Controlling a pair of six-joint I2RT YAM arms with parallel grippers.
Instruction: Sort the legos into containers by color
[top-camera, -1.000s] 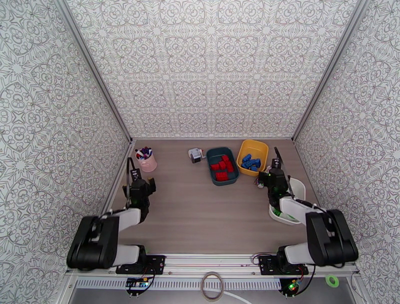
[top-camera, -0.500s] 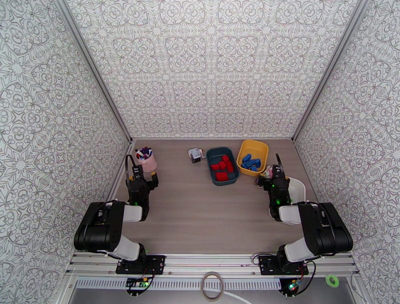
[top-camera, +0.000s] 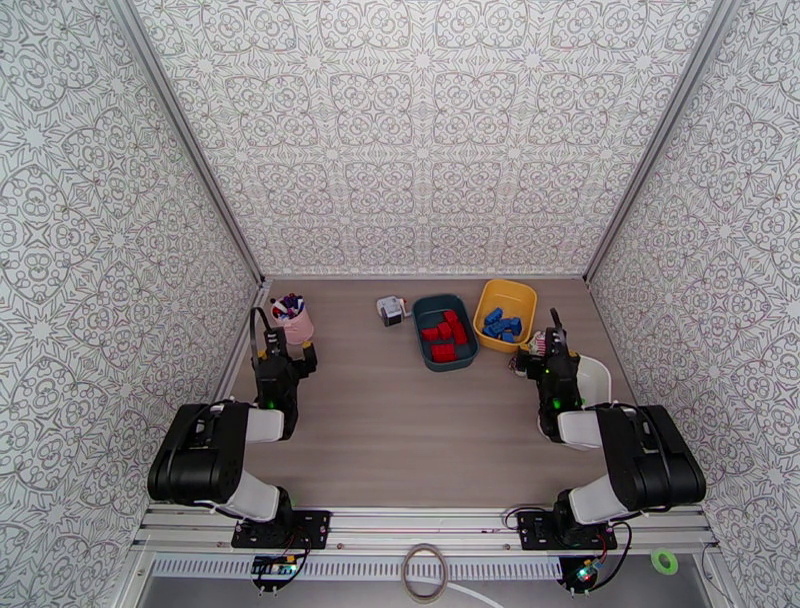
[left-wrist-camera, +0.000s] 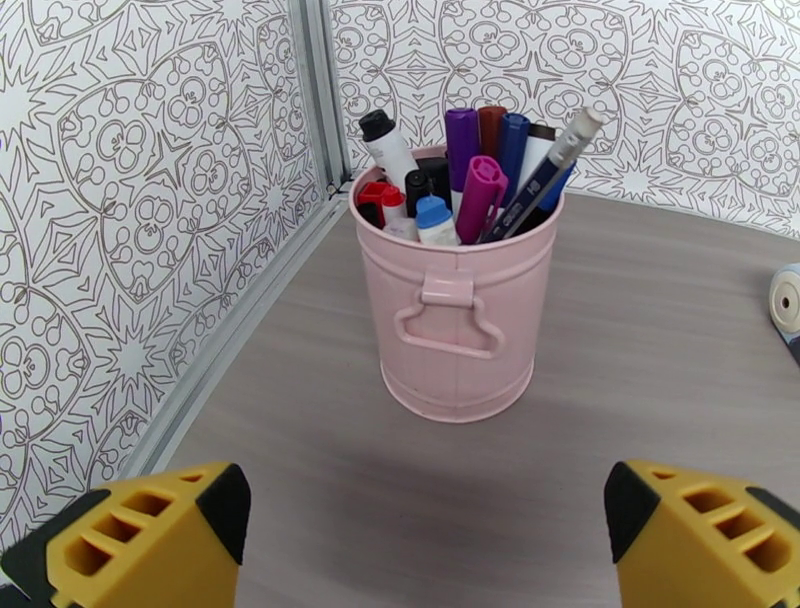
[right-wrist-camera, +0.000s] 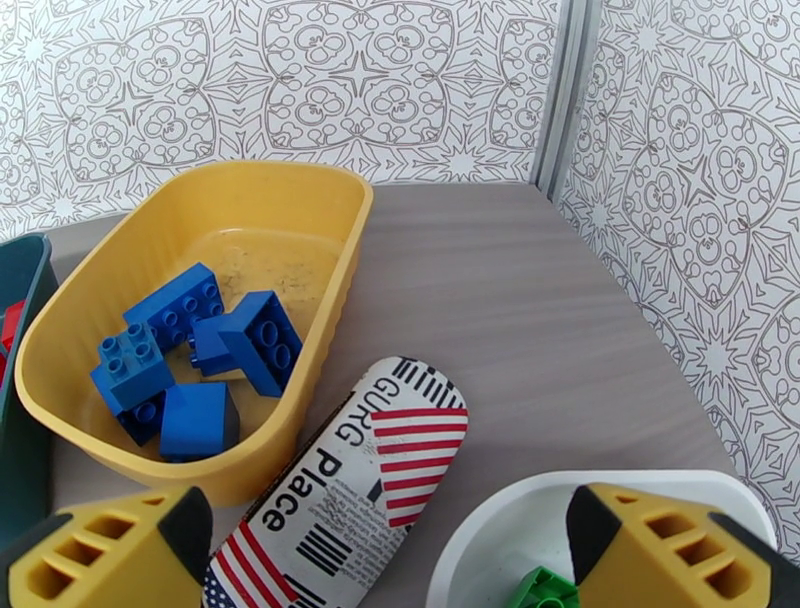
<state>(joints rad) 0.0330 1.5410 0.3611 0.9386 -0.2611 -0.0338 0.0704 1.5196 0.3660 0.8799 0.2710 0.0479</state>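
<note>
1. Right claw (right-wrist-camera: 395, 550): fingers spread wide with nothing held, low over the right side of the table (top-camera: 400, 440).
2. Yellow tub (right-wrist-camera: 262, 190): lies ahead of the right claw, toward its left finger. Seen from above, its long axis runs away from the arms, with the far end leaning slightly right.
3. Blue bricks (right-wrist-camera: 250, 340): a loose cluster at the near end of the yellow tub, pointing different ways. One long brick lies studs-up and slanted; another is tipped on its edge.
4. White tub (right-wrist-camera: 520, 520): lies under the right finger of the right claw and is partly hidden by the arm from above. A green brick (right-wrist-camera: 545, 590) sits in it just beside that finger, cut off by the frame edge, so its direction cannot be told.
5. Printed packet (right-wrist-camera: 350, 470): lies flat between the yellow tub and the white tub, directly ahead of the open fingers. Its long axis slants from near-left to far-right.
6. Teal tub (top-camera: 440, 300): stands just left of the yellow tub, its long axis also running away from the arms. It holds red bricks (top-camera: 445, 335).
7. Left claw (left-wrist-camera: 425, 530): wide open and empty, facing a pink cup (left-wrist-camera: 455, 310) of pens (left-wrist-camera: 480, 190) at the left edge. All three tubs lie well apart to its right.
8. Small white-grey cube (top-camera: 392, 311): stands near the teal tub, on its left.
</note>
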